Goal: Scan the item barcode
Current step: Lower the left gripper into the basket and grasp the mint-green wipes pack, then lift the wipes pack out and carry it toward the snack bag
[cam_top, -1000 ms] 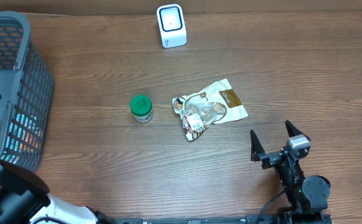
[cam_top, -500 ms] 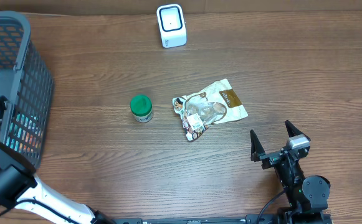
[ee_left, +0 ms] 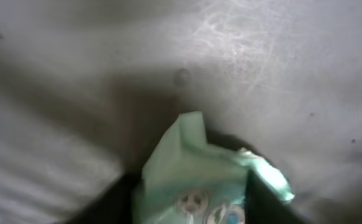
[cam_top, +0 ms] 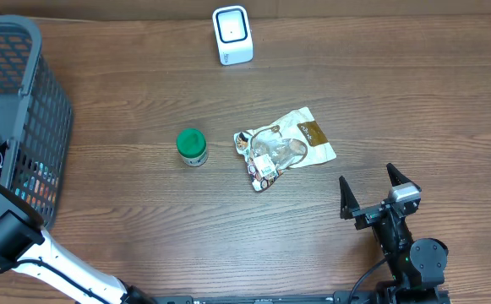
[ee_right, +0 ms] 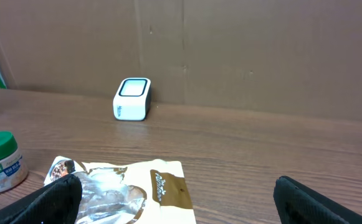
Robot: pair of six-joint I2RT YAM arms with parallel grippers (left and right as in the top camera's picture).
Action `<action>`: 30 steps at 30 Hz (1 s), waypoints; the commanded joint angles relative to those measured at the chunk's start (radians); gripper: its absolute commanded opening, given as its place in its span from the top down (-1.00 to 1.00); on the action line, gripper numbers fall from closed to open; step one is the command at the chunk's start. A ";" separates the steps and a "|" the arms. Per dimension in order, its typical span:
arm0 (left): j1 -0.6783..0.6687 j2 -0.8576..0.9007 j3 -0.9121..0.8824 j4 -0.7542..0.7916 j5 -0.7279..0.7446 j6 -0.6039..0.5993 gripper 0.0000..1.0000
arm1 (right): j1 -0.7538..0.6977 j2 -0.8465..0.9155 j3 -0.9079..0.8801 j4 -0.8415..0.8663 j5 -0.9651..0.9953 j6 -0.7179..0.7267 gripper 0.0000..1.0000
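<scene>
We find the left gripper (ee_left: 187, 190) inside the basket (cam_top: 27, 51); its jaws are still closing around the green packet (ee_left: 196, 158) lying between them; the right gripper (cam_top: 370, 187) stands wide open, well apart.

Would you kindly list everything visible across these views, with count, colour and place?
scanner: one, white with a dark window, far edge of the table, middle
jar: one, green lid, table centre, left of the pouch
pouch: one, white, brown and clear, table centre
basket: one, grey mesh, table's left end
packet: one, light green, apparently inside the basket, in the left wrist view
table: one, brown wood
left hand: one, dark, reaching into the basket, fingers either side of the packet; grip unclear
right hand: one, black, open and empty, near edge at the right
</scene>
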 commanded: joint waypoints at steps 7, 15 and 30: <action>-0.012 0.047 0.020 -0.028 -0.023 -0.044 0.91 | -0.005 -0.012 -0.011 0.006 -0.005 0.005 -1.00; -0.014 0.040 0.281 -0.171 -0.016 -0.136 0.92 | -0.005 -0.012 -0.011 0.006 -0.005 0.005 -1.00; -0.073 0.038 1.201 -0.431 0.320 -0.224 0.92 | -0.005 -0.012 -0.011 0.006 -0.006 0.005 -1.00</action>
